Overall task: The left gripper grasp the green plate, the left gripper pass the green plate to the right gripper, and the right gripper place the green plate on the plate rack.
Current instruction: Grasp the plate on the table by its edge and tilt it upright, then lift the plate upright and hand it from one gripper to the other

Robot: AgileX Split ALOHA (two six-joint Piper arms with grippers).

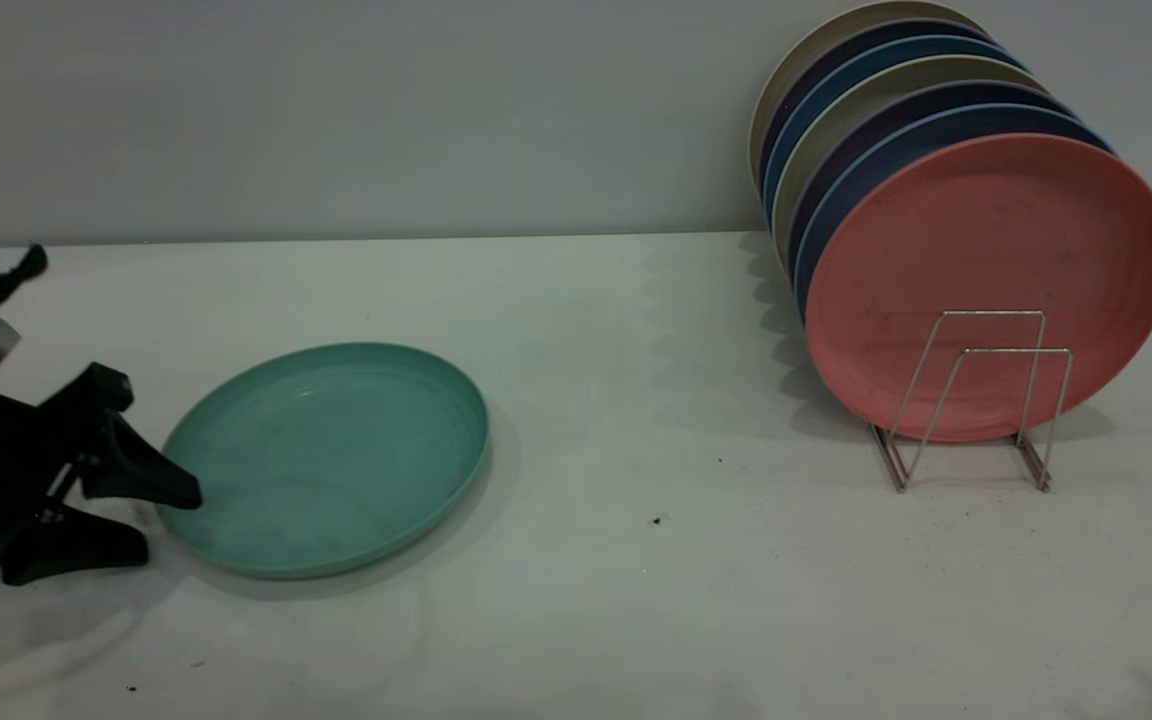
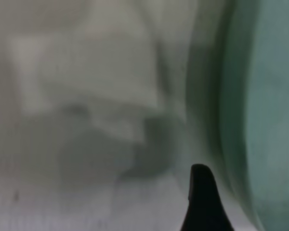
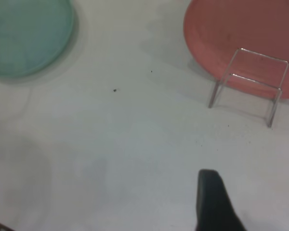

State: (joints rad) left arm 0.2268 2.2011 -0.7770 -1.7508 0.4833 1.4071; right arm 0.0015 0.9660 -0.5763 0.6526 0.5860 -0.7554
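Plate (image 1: 336, 450) lies left on the table (image 1: 596, 600), well apart from rack (image 1: 976, 400) at right

Soft, even overhead light falls across the pale counter (image 1: 576, 600), casting faint, diffuse shadows beneath the green plate (image 1: 326, 455) and behind the plate rack (image 1: 976, 400) with its stacked plates. No hard glare shows. The exterior view is fairly sharp. The left wrist view is heavily blurred, the plate rim and a fingertip (image 2: 202, 202) soft. The right wrist view is mildly hazy, its near fingertip (image 3: 213, 202) out of focus.
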